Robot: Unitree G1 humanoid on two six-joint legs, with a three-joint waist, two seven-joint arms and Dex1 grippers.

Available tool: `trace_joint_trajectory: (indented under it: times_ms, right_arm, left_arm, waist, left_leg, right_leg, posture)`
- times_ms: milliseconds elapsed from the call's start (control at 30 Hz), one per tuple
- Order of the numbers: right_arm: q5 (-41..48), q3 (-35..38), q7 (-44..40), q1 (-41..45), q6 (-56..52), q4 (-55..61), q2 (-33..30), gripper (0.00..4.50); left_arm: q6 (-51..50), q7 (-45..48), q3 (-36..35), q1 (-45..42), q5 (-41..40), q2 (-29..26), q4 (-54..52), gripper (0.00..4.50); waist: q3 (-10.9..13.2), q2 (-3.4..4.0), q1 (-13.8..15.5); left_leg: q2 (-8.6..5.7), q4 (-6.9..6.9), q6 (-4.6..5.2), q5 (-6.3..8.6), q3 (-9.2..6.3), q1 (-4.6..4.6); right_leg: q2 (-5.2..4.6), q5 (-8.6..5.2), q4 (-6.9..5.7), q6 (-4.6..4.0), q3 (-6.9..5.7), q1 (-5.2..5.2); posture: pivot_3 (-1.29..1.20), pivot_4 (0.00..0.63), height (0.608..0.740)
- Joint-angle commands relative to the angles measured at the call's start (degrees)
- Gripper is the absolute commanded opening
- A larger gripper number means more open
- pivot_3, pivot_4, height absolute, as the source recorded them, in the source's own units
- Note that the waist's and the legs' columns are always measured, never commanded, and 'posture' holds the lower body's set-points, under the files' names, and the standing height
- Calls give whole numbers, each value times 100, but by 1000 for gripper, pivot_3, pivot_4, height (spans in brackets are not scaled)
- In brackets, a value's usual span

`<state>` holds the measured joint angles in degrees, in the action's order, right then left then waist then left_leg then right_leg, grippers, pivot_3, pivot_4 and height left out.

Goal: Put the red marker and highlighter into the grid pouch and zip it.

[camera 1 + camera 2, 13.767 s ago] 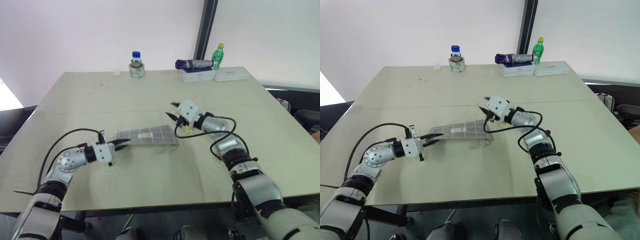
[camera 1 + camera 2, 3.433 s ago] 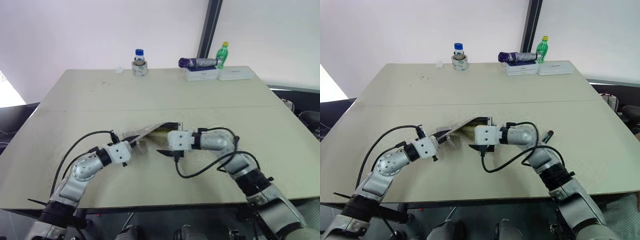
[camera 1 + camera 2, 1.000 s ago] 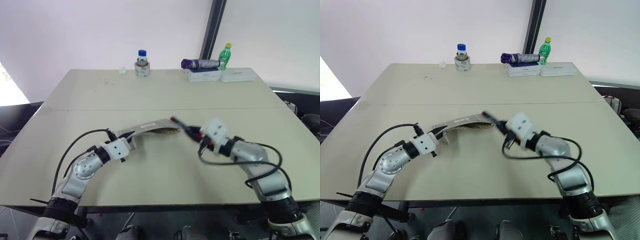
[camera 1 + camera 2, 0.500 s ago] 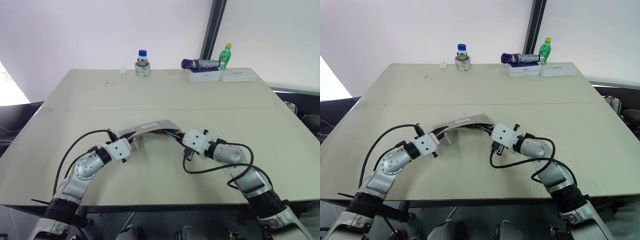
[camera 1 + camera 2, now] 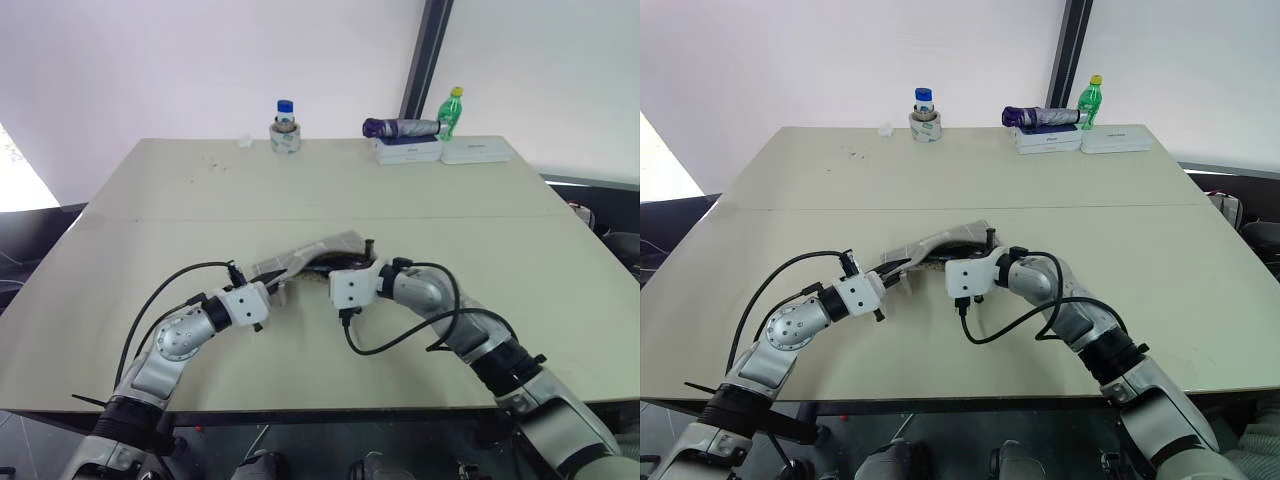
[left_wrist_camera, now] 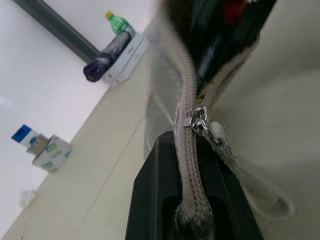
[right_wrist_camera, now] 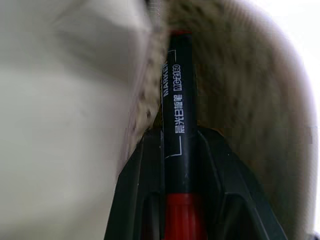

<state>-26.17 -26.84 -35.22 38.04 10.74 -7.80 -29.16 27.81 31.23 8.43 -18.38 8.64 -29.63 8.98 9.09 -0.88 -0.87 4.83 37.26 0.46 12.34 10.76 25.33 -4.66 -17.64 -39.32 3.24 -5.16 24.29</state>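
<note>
The right gripper (image 7: 180, 200) is closed on the red marker (image 7: 179, 115). The marker sticks straight out past the fingertips, its long way running the same way the gripper points. Its far end is already inside the mouth of the grid pouch (image 5: 940, 243). In the head view the pouch lies at about 10 o'clock from the right gripper (image 5: 985, 252), and the two touch at the open mouth.

The left gripper (image 6: 192, 200) is shut tight on the pouch's zipper edge, close to the zipper pull (image 6: 200, 119). It holds that end up, so the pouch arches off the table and its mouth gapes open. From the left gripper (image 5: 895, 272) the pouch runs off toward 2 o'clock.

I think the marker now has to slide deeper, along its own long way, and then be let go. The highlighter cannot be made out here.

The table (image 5: 180, 200) is wide, flat and pale. At its far edge, around 12 o'clock, stand a small jar with a blue lid (image 5: 284, 127), a green bottle (image 5: 454, 108) and a purple folded umbrella (image 5: 398, 127) on white boxes (image 5: 440, 151), well apart from the work.
</note>
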Motion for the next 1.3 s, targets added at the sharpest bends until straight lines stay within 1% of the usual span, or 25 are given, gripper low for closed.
trace_joint_trajectory:
  times_ms: [33, 133, 200, 233, 267, 367, 500, 600, 700, 767, 800, 833, 900, 967, 1033, 1100, 1233, 1300]
  right_arm:
    - [-6, -39, -64, 121, 438, 78, 31, 365]
    - [307, 113, -311, 96, 490, 80, 30, 365]
    - [456, 256, -348, 134, 525, 72, 39, 1403]
    - [488, 308, -342, 146, 544, 54, 31, 1769]
    - [573, 383, -345, 129, 519, 72, 34, 2288]
    - [1192, 722, -661, 28, 550, 409, -151, 3771]
    - [2270, 1181, -1261, -212, 209, 1061, -371, 3771]
    - [2830, 1517, -1333, -428, -283, 1424, -347, 3771]
    - [3472, 1700, -1286, -794, -1181, 1905, -160, 3771]
    - [3832, 1552, -1372, -1198, -1984, 2360, -125, 3771]
    - [3854, 1332, -1469, -1471, -2310, 2578, -178, 3771]
    - [3833, 1141, -1489, -1697, -2544, 2730, -171, 3771]
    - [3772, 978, -1383, -1881, -2846, 2849, -74, 3771]
    - [3566, 908, -1018, -1854, -2999, 2647, 217, 3771]
    - [3537, 979, -567, -1776, -3210, 2349, 670, 3771]
    - [3735, 1090, -343, -1760, -3366, 2078, 1112, 3771]
    - [3622, 1094, -52, -1626, -3289, 1576, 1586, 3771]
    - [3761, 1054, -102, -1591, -3317, 1417, 1838, 3771]
  left_arm:
    - [68, 95, -34, -68, -190, -17, -339, 0]
    - [58, 97, -107, -51, -165, -61, -307, 0]
    - [29, 34, -162, -44, -129, -64, -271, 0]
    - [11, -13, -183, -50, -85, -66, -248, 0]
    - [-14, -51, -204, -41, -77, -51, -247, 0]
    - [-116, -120, -226, -9, -111, 4, -269, 0]
    - [-140, -67, -225, 113, -201, -23, -275, 0]
    - [-121, -100, -267, 123, -182, -53, -155, 0]
    - [-390, -230, -341, -38, -251, 90, -117, 0]
    - [-773, -356, -425, -196, -483, 337, -254, 0]
    - [-950, -381, -434, -291, -590, 456, -375, 0]
    - [-990, -368, -375, -367, -503, 494, -445, 0]
    - [-962, -325, -256, -439, -283, 469, -482, 0]
    - [-808, -311, -106, -442, 28, 360, -420, 0]
    - [-652, -326, -5, -435, 269, 268, -380, 0]
    - [-515, -338, 82, -472, 433, 189, -350, 0]
    - [-370, -372, 199, -569, 664, 103, -295, 0]
    - [-361, -370, 210, -589, 695, 98, -278, 0]
  waist:
    - [0, 0, -4]
    - [0, 0, -5]
    - [0, 0, -6]
    - [0, 0, -8]
    - [0, 0, -9]
    - [0, 0, 10]
    - [0, 0, 9]
    - [0, 0, 5]
    - [0, 0, 11]
    - [0, 0, 29]
    - [-1, -1, 43]
    - [-2, -4, 41]
    - [-3, -5, 25]
    - [-3, -5, -18]
    - [-4, -7, -37]
    - [-4, -7, -12]
    - [-5, -7, 23]
    - [-5, -8, 19]
  left_leg:
    - [0, 0, 0, 0, 2, 0]
    - [0, 1, -1, -1, 1, -1]
    - [0, 1, -1, -1, 1, 0]
    - [0, 1, -1, -1, 1, 0]
    - [0, 1, -1, -1, 1, -1]
    - [0, 2, 0, -1, 0, 0]
    - [0, 4, 1, 0, -3, 0]
    - [1, 3, 0, 0, -7, -2]
    - [2, 4, 1, 0, -8, -2]
    - [2, 7, 1, 0, -11, -2]
    - [2, 7, 2, 0, -14, -1]
    - [1, 12, 6, 2, -15, 1]
    - [-1, 15, 11, 6, -17, 1]
    - [-1, 15, 11, 6, -15, -1]
    - [-5, 14, 10, 5, -13, -5]
    - [-1, 11, 3, 1, -15, -7]
    - [2, 10, 2, 1, -16, -3]
    - [0, 11, 6, 3, -13, 1]
  right_leg:
    - [0, 0, 0, 0, 1, 0]
    - [1, 0, -1, 0, 1, 0]
    - [1, 0, -1, 0, 1, 0]
    - [1, 0, -2, 0, 1, 0]
    - [1, 0, -2, 0, 1, 0]
    - [1, 0, -2, 0, 1, 0]
    - [-1, 0, -1, 0, 1, -2]
    - [1, 0, -2, 0, 1, -3]
    - [1, 1, -3, -1, 0, -4]
    - [0, 1, -3, -1, 0, -6]
    - [-1, 1, -3, -1, 0, -8]
    - [-1, 1, -3, -1, 0, -10]
    - [-2, 1, -2, -1, -1, -13]
    - [-2, 1, -3, -1, 0, -13]
    - [4, 2, -4, -2, 0, -10]
    - [14, 4, -8, -5, -1, -9]
    - [10, 4, -10, -6, -1, -8]
    - [0, 4, -7, -6, 0, -7]
  posture:
    - [0, 150, 738]
    - [0, 150, 738]
    - [0, 150, 738]
    - [0, 150, 738]
    - [0, 150, 738]
    - [0, 150, 738]
    - [0, 150, 738]
    - [0, 150, 738]
    - [0, 150, 738]
    - [0, 150, 738]
    - [0, 150, 738]
    - [0, 150, 738]
    - [0, 150, 738]
    - [0, 150, 738]
    - [0, 150, 738]
    - [0, 150, 738]
    - [0, 150, 738]
    - [0, 150, 738]
